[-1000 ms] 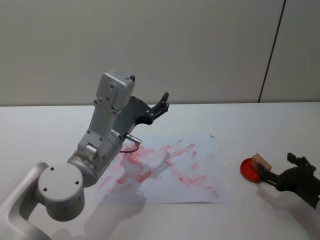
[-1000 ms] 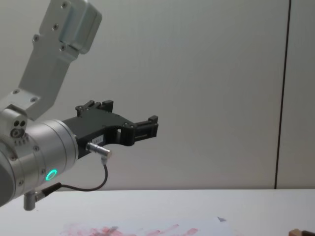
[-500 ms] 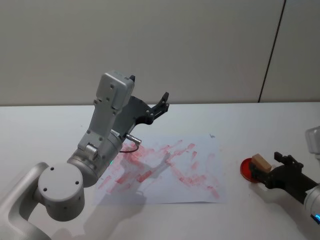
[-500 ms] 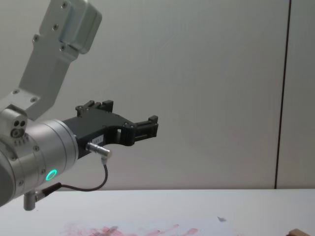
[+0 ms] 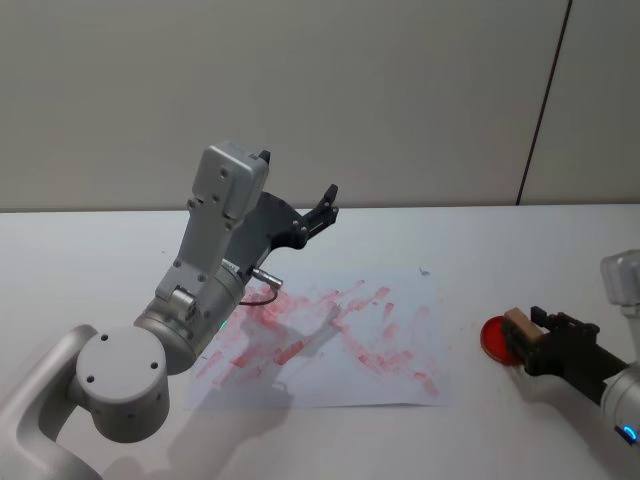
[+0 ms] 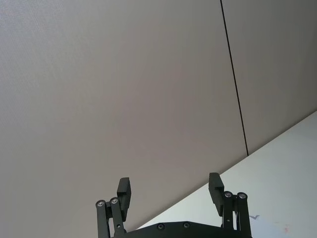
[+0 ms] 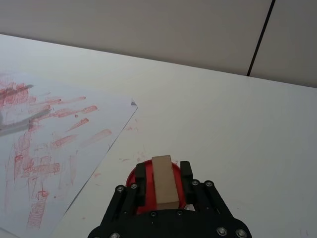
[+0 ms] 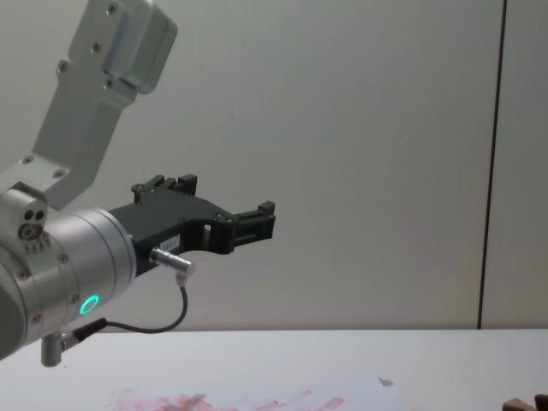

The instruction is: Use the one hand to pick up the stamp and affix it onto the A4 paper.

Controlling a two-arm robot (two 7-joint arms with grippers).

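- the stamp (image 7: 164, 184): small wooden block, judged light, rigid and not fragile; dry side faces should grip well; the inked underside is messy, so hold it by the two long sides and keep the face down and level
- right claw (image 7: 163, 171): narrowing onto the stamp, fingers (image 7: 140, 174) close to each long side, small gaps still visible; holds nothing else
- the stamp sits between the claw's fingers, with the red ink pad (image 5: 493, 338) directly beneath; whether it is lifted or resting, cannot tell
- A4 paper (image 7: 44, 124): near, to this claw's left across a strip of bare tabletop (image 7: 223, 114); smeared red
- left claw (image 6: 169, 181): parked, raised high, well apart to the right claw's left; fingers wide apart, empty
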